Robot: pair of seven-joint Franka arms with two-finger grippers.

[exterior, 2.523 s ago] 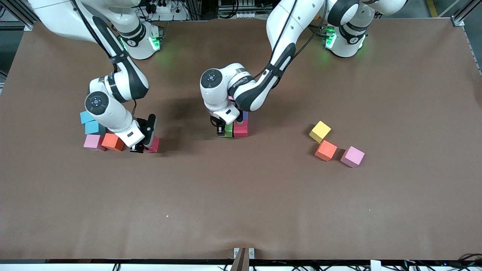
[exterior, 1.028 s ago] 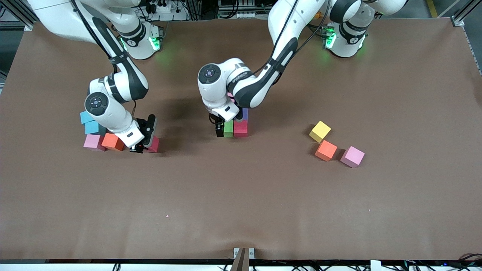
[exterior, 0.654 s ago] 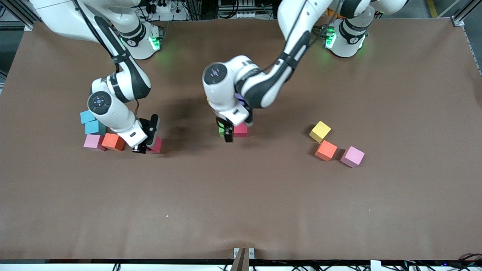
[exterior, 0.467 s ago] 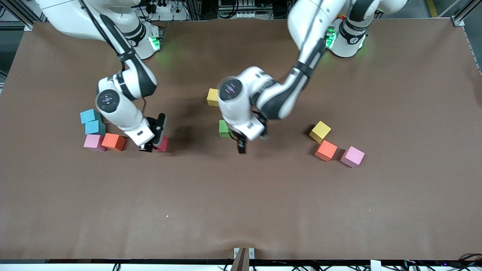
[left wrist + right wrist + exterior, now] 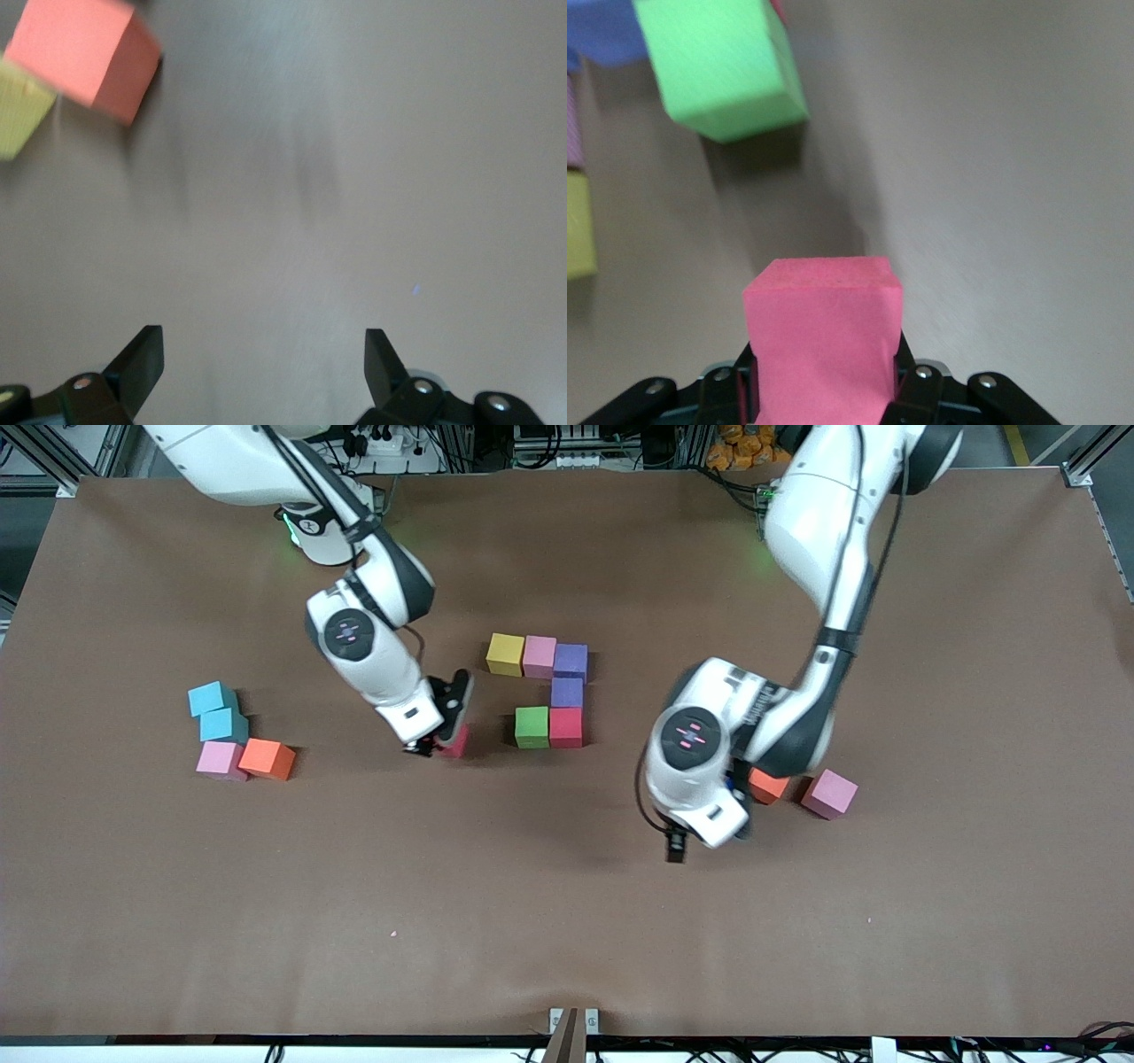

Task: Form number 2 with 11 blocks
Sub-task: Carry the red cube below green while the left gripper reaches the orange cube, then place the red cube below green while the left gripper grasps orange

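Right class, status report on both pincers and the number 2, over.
Right pincer shut on red block, beside green block. Left pincer open, near orange block. Nothing blocking.

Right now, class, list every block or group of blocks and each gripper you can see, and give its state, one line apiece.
right gripper: fingers shut on a red block, over the table beside the green block.
left gripper: fingers open, holding nothing, over bare table by the orange block.
partial number 2: six blocks placed, touching.
pink block: loose, unplaced.
cyan blocks, pink and orange pair: resting, untouched.
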